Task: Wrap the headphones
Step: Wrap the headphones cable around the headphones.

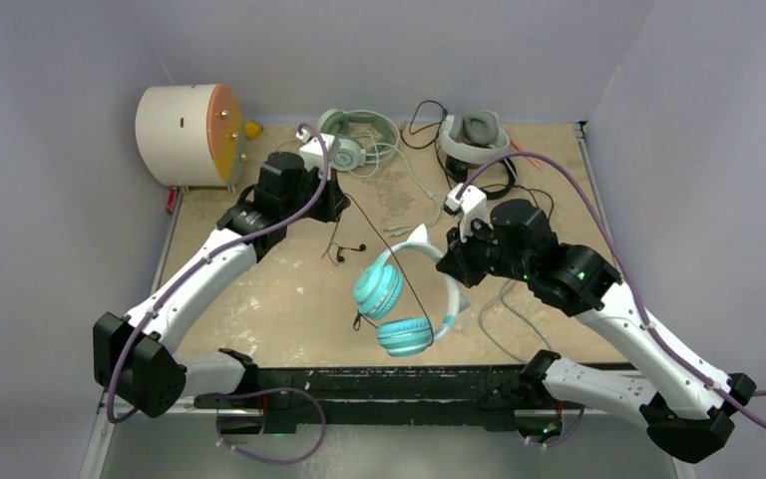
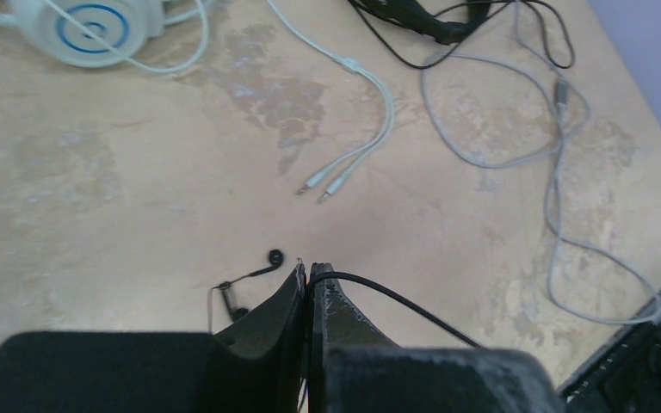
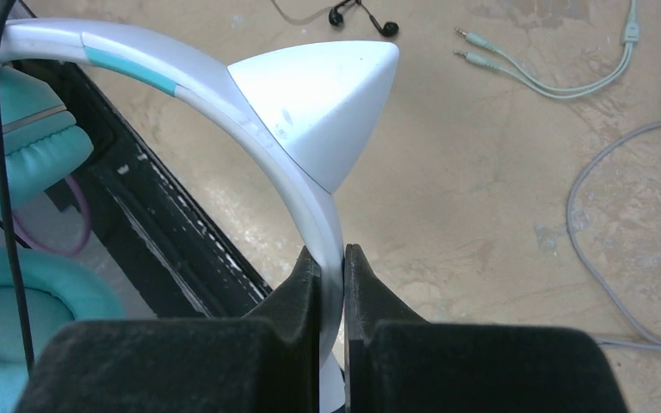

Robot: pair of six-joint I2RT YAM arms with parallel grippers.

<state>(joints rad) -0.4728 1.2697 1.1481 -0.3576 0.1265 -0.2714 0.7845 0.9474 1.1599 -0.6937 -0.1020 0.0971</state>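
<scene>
Right wrist shows right pincer (image 3: 332, 256) clenched on teal headphones (image 3: 305, 103); left pincer (image 2: 308, 272) pinches, seemingly, their cable (image 2: 396, 298); winding comes next.

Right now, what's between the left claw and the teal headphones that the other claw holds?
A thin black cable, pinched in the shut left gripper, stretches in a straight line to the teal headphones. The top view shows it best.

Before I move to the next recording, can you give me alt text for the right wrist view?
The right gripper is shut on the white band of the teal-cupped headset, just below its pointed white ear. Teal cups sit at left with a thin black cable running down across them. The tan table beyond holds a loose grey cable and a pale green twin-plug cable.
</scene>
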